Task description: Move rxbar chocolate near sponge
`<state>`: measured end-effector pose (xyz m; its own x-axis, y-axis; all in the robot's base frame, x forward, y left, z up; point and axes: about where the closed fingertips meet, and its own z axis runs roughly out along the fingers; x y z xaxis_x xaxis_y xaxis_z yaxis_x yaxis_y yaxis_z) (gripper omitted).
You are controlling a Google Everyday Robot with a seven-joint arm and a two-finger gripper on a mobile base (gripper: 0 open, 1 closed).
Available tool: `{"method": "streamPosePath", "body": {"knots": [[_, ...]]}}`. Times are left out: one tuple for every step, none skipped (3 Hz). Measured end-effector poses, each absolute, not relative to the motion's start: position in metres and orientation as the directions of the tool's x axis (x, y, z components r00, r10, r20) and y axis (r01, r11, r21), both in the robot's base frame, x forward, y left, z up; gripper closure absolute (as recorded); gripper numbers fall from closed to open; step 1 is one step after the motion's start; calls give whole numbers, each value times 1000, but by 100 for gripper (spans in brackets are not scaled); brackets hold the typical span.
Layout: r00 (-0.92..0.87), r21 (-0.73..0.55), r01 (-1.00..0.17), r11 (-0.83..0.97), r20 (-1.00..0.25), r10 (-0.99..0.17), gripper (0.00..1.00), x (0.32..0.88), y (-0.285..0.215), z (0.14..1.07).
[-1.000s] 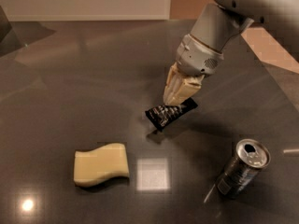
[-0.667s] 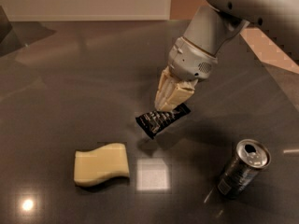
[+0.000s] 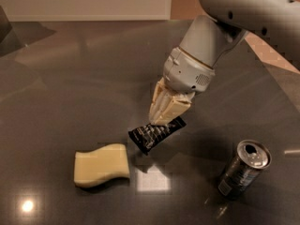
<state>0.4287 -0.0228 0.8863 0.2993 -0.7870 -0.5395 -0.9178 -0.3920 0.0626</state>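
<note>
Snack bar (image 3: pixel 151 136) being released just right of the sponge (image 3: pixel 101 165)
The gripper (image 3: pixel 160 121) is releasing the tilted snack bar above the table (image 3: pixel 70 78); a drink can (image 3: pixel 243 168) stands well apart at right. Since a second ago, gripper and bar have shifted left, closer to the sponge.

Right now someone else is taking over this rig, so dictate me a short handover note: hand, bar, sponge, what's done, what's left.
Hand: low over the dark table, near its middle, releasing the glossy black snack bar.
Things: bar lies just right of the pale yellow wavy foam sponge, small gap between; dark drink can stands further right.
Done: bar grasped, already near sponge.
Left: finish releasing bar, lift hand away.
</note>
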Motion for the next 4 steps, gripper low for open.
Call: {"method": "streamPosePath", "body": {"knots": [[300,51,-921,-387,-540,-786,37,431,-20,887],[302,39,-923,-382,-541,-785,14,432,-18,887],[304,29,-925,-379,-541,-784,0,434,-16,888],[304,29,-925,-379,-541,-784,0,434,-16,888]]}}
